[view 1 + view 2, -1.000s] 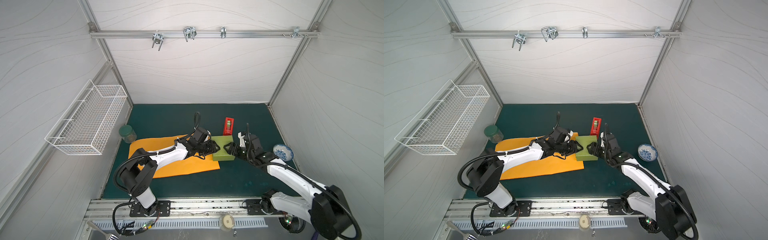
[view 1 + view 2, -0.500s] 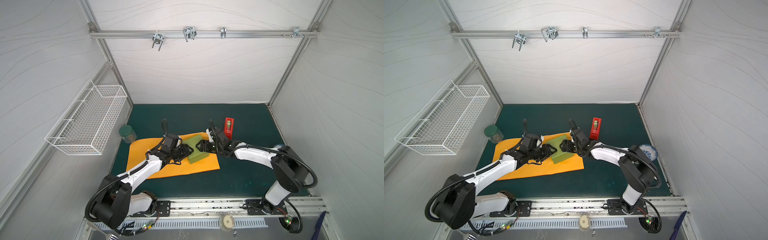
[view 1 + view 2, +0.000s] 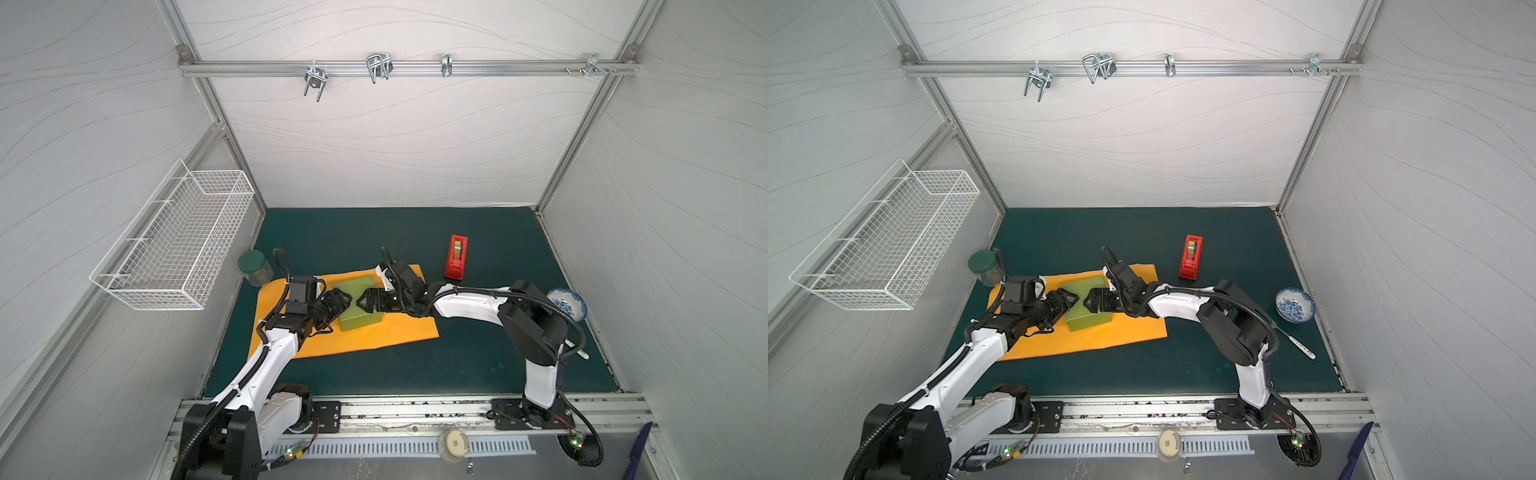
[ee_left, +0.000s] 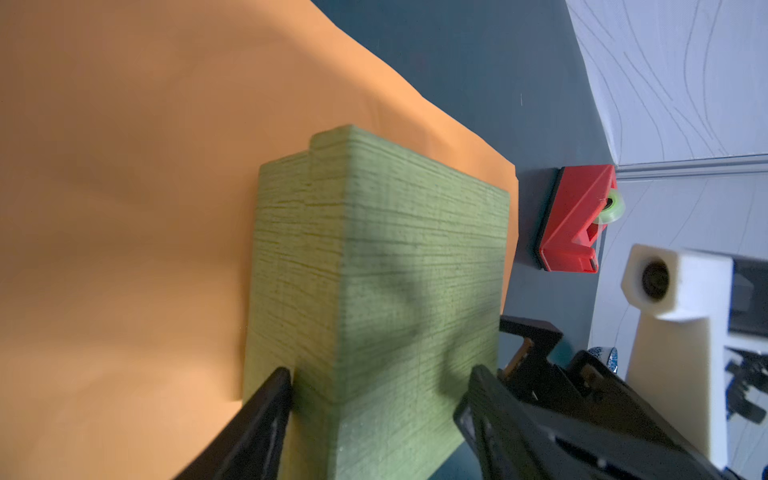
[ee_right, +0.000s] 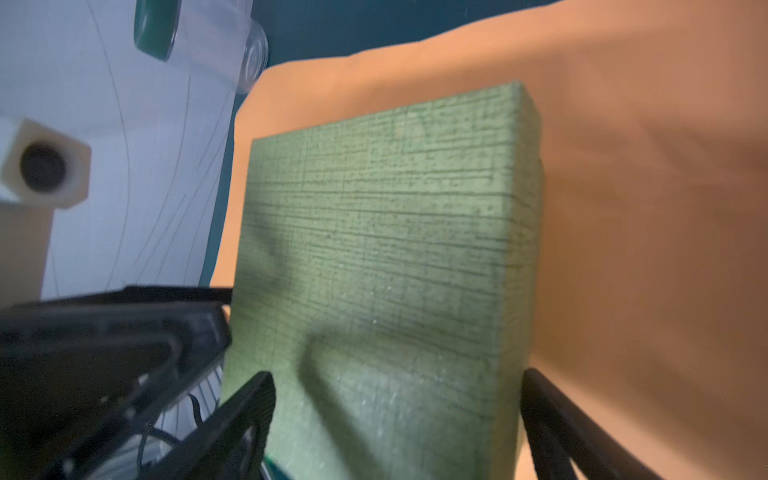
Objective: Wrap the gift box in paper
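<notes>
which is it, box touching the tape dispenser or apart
Apart. In a top view the box lies on the paper, and orange paper plus bare mat separate it from the tape dispenser.

The gift box point(image 3: 359, 305) lies on the paper point(image 3: 374, 336); tape dispenser point(image 3: 456, 257) right, jar point(image 3: 254, 268) left.

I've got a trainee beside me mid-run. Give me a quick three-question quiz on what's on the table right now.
1. True or false: the gift box rests on the paper.
2. The red tape dispenser stands: A) on the paper; B) on the bare green mat, off the paper; C) on top of the box.
3. Name the thing nearest the paper's far left corner.
Key: 1 true; 2 B; 3 the green-lidded jar.
</notes>
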Tool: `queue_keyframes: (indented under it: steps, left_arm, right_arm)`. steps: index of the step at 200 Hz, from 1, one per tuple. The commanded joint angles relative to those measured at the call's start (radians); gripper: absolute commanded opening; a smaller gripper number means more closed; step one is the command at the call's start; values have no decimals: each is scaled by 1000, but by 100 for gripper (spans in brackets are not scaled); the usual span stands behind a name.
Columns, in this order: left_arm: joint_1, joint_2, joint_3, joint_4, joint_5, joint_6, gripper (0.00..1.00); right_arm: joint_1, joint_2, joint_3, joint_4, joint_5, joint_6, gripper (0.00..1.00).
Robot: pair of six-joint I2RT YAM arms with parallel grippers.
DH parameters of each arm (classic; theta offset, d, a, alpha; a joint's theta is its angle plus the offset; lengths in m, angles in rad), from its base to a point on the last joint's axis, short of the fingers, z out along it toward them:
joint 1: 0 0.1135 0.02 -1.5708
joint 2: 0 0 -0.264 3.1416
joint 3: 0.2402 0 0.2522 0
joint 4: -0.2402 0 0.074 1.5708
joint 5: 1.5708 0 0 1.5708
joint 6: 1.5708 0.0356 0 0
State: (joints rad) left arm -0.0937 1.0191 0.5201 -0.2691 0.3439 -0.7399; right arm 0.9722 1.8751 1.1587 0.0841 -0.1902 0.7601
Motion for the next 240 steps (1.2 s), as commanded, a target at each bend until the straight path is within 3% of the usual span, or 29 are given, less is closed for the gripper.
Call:
queue_keyframes:
  steps: [1, 41, 81, 137, 195, 240]
  left_arm:
    - [4, -22, 10, 51, -65, 5, 74]
    - [6, -105, 2, 42, -152, 21, 78]
    - [6, -148, -6, 50, -119, 28, 78]
    - [6, -175, 9, 38, -105, 22, 78]
    - [5, -177, -1, 52, -89, 20, 77]
    - [5, -185, -19, 63, -91, 18, 77]
  right_arm:
    - [-24, -161, -89, -82, -6, -73, 96]
    - [-140, -466, -347, -349, 18, -189, 96]
    - [-157, -603, -512, -445, -61, -115, 87]
    - [-169, -571, -559, -348, -24, -34, 83]
    - [-211, -465, -590, -153, -83, 62, 79]
    - [-217, -437, -650, -16, -85, 173, 70]
